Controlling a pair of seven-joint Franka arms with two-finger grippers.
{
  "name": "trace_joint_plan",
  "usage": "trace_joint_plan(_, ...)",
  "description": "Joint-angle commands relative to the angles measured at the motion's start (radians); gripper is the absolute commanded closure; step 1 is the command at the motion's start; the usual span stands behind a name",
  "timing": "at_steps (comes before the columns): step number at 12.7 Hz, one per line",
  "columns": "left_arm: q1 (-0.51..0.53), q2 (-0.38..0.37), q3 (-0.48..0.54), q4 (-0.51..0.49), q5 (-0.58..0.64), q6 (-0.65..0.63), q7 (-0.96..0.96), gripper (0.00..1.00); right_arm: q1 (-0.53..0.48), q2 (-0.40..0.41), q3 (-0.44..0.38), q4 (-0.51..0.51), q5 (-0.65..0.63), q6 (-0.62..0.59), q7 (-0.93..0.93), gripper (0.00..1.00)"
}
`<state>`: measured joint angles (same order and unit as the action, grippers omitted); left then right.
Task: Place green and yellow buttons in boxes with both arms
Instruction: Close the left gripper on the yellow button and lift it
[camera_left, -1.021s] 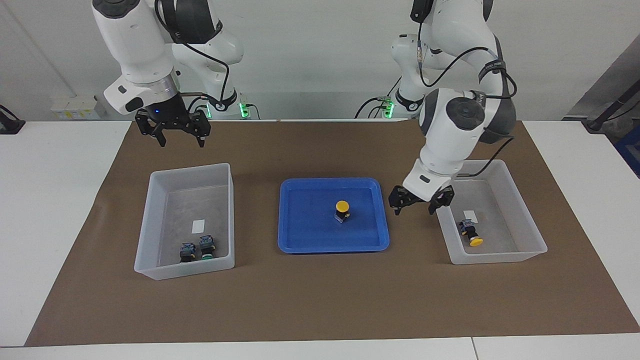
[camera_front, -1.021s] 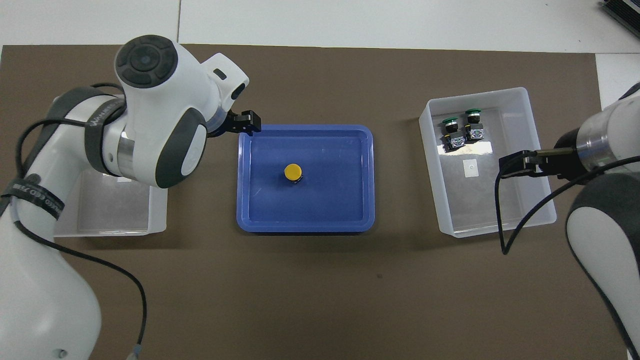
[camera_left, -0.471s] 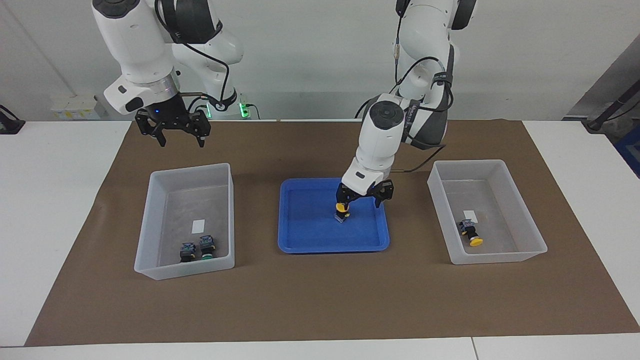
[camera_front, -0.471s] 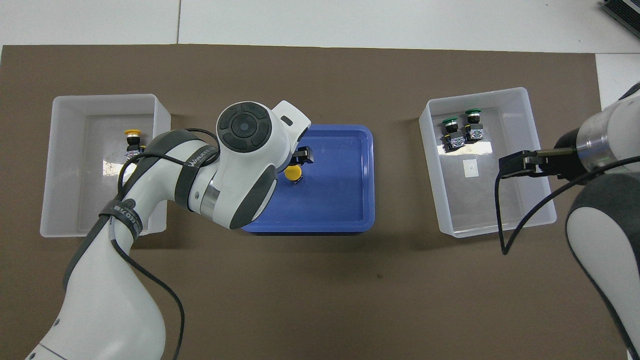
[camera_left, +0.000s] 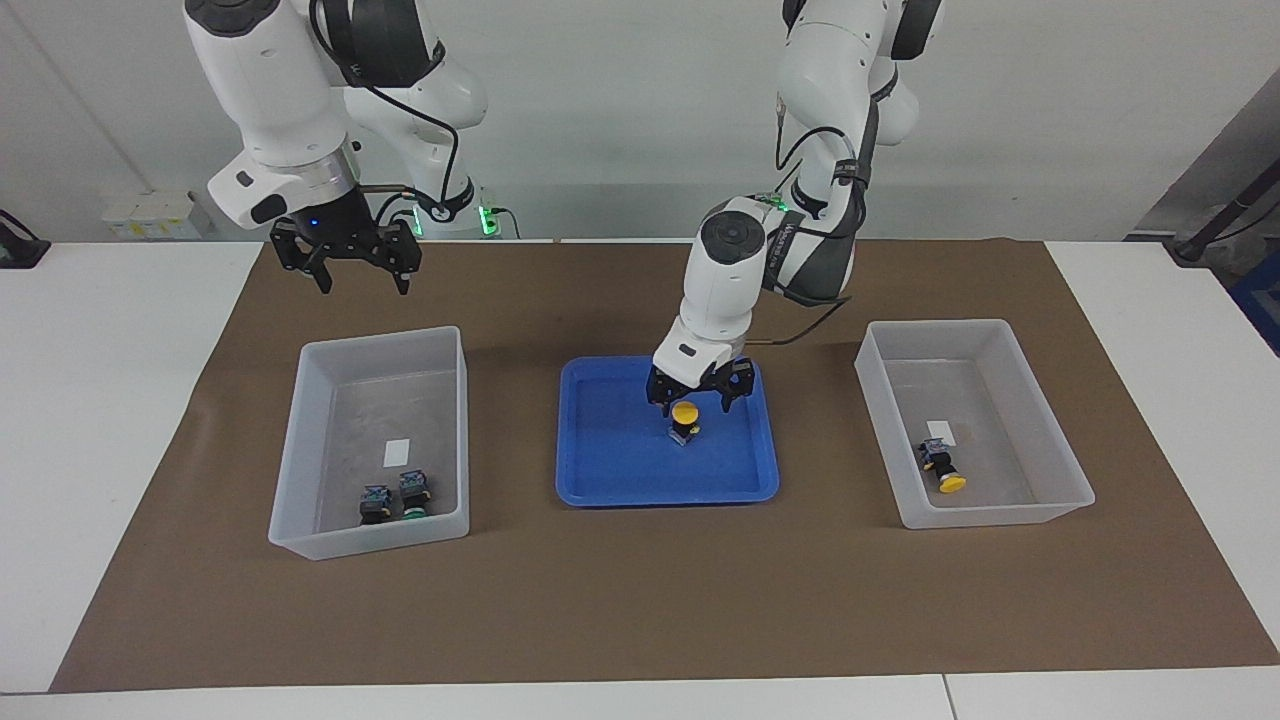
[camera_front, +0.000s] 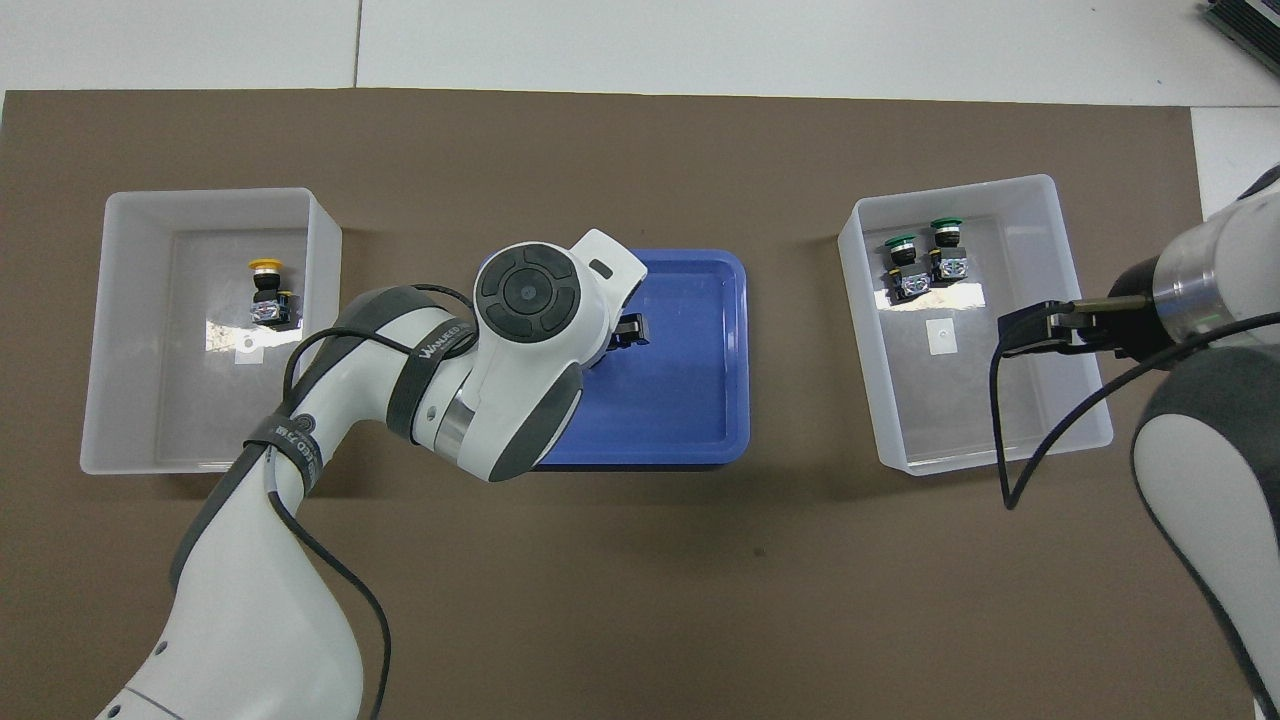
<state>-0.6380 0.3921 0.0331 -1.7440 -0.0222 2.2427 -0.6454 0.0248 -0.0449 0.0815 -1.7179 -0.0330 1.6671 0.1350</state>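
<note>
A yellow button (camera_left: 685, 412) stands upright in the blue tray (camera_left: 610, 470). My left gripper (camera_left: 695, 404) is open just over it, with one finger on either side of the cap, not closed on it. In the overhead view the left arm hides this button, and only a black finger (camera_front: 630, 330) shows. A second yellow button (camera_left: 943, 469) lies in the box (camera_left: 1040, 440) at the left arm's end; it also shows in the overhead view (camera_front: 266, 290). Two green buttons (camera_left: 394, 498) lie in the other box (camera_left: 300, 450), also in the overhead view (camera_front: 922, 262). My right gripper (camera_left: 362, 284) waits open, raised.
A brown mat (camera_left: 640, 610) covers the middle of the white table. The blue tray (camera_front: 700, 400) lies between the two boxes. The right gripper (camera_front: 1030, 328) hangs over the green buttons' box (camera_front: 1000, 450). A cable loops down from the right arm.
My left gripper has swung from the rim of the box at its end across to the tray and centred over the yellow button. The right arm has not moved.
</note>
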Motion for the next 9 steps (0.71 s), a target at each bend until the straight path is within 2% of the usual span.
trace_joint_plan(1,-0.019,-0.010,0.018,-0.058,-0.001,0.076,-0.022,0.03,0.001,-0.012,-0.009,-0.015,0.028,0.005,-0.014,0.00)
trace_joint_plan(7,-0.025,0.019,0.018,-0.080,-0.001,0.155,-0.063,0.14,0.001,-0.012,-0.009,-0.015,0.028,0.005,-0.014,0.00)
trace_joint_plan(9,-0.026,0.022,0.018,-0.078,-0.001,0.167,-0.073,0.21,0.001,-0.012,-0.009,-0.015,0.028,0.005,-0.014,0.00)
